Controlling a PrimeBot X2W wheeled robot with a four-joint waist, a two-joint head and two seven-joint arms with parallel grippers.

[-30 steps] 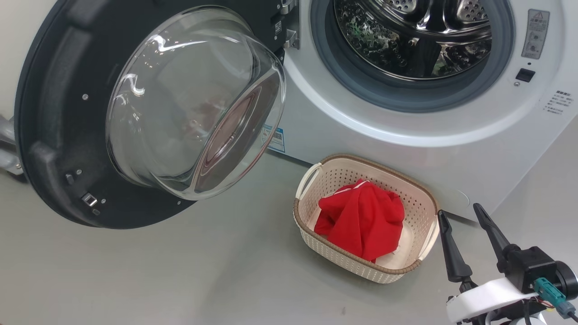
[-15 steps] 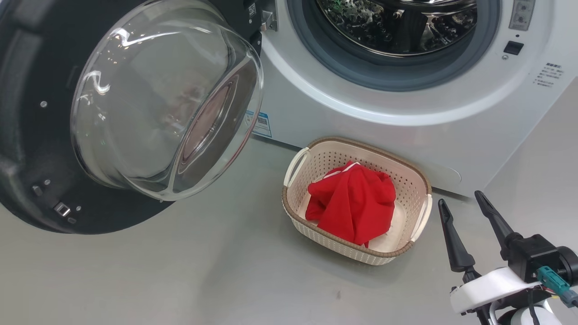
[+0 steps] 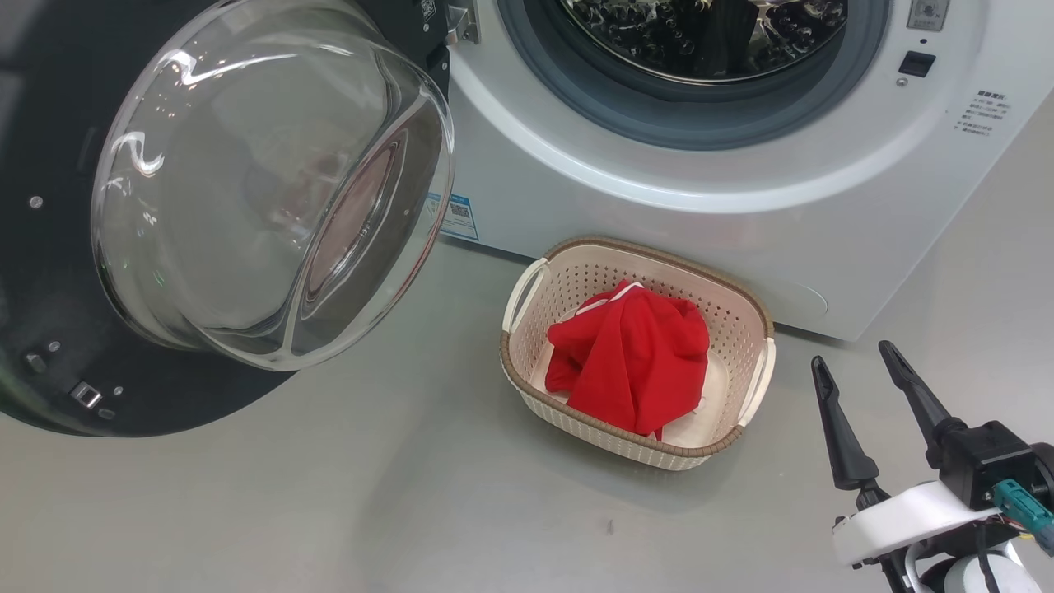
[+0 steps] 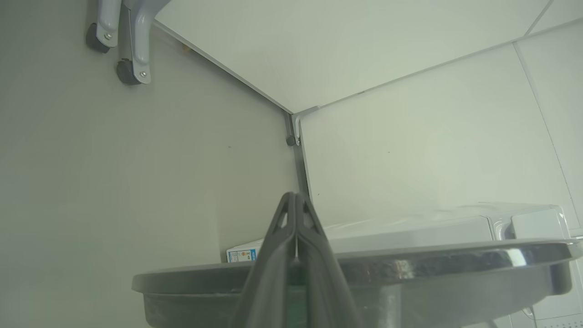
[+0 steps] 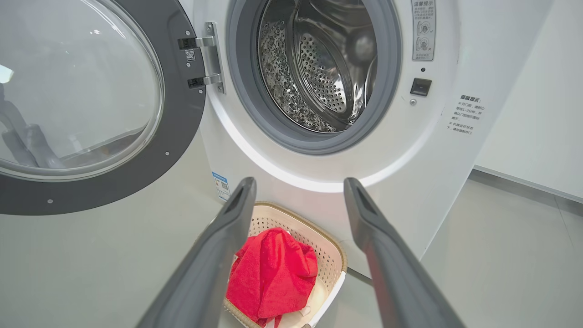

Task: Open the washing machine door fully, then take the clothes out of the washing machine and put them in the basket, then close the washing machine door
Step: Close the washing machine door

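Observation:
The washing machine stands with its round opening bare, and nothing lies in the steel drum. The washing machine door is swung wide to the left, its glass bowl bulging toward me. The clothes, a red heap, lie in the cream basket on the floor before the machine. My right gripper hovers open and empty just right of the basket, pointing at the machine. My left gripper is shut with nothing in it, and its fingers lie across the door's rim.
Grey floor spreads in front of the door and basket. A blue label sits low on the machine front. Two castered grey legs stand by the white wall panels beyond the door.
The head camera has moved, so machine, door and basket have shifted left in the picture. The right gripper stays open at the lower right.

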